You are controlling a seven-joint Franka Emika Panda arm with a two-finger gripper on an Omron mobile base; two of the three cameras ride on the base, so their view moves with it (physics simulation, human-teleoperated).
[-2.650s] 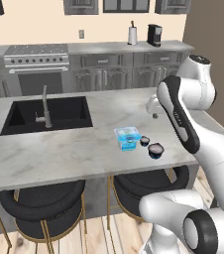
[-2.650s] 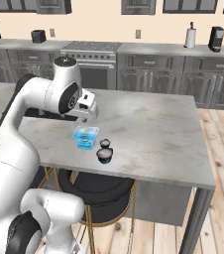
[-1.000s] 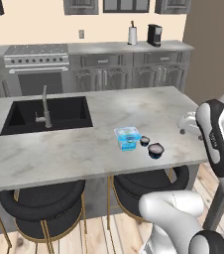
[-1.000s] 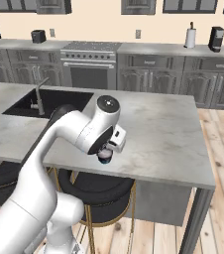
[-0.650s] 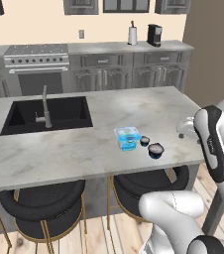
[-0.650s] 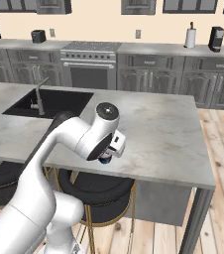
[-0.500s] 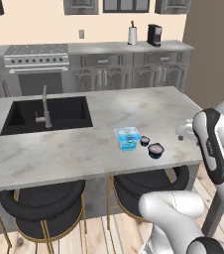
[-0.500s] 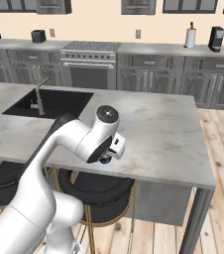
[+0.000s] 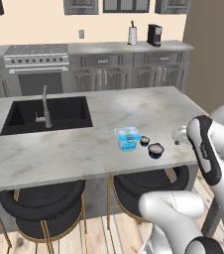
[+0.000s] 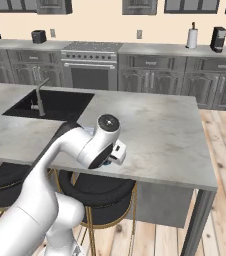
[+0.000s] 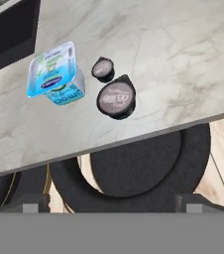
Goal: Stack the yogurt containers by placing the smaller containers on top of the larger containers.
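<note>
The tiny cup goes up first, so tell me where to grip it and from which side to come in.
Take the tiniest dark cup by its round side wall, coming straight down from above. It stands upright, so the wall gives two opposite faces. It sits close between the blue tub and the bigger dark cup, so set the open tool's fingers across the free sides, away from both neighbours.

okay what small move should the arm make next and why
Probably bring the open gripper forward and down over the smaller dark cup. It hangs empty beyond the counter edge, and both dark cups sit on the counter beside the blue tub, nothing stacked yet.
</note>
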